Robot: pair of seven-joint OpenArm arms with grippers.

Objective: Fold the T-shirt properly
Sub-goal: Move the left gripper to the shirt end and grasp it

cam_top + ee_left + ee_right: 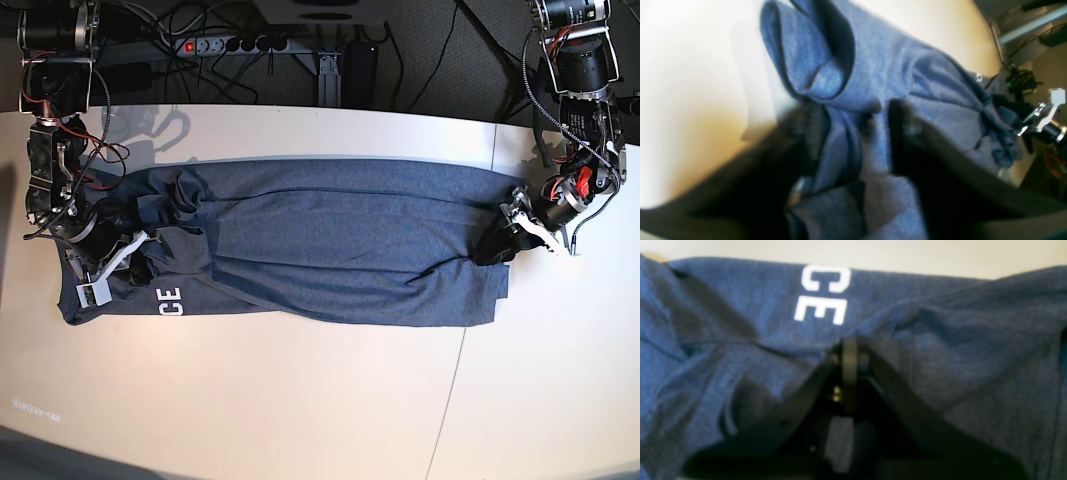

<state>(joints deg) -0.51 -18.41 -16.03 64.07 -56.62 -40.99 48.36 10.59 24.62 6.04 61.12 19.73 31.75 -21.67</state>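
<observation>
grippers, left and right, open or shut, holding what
left gripper: jaws apart around a T-shirt fold, grip unclear
right gripper: shut on the T-shirt

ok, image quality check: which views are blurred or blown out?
Left wrist: out of focus up close, table overexposed to near white, gripper a dark smear over the T-shirt. Right wrist: soft focus, though the white letters stay legible. Base: sharpest, evenly lit, fisheye curving the table edge.
</observation>
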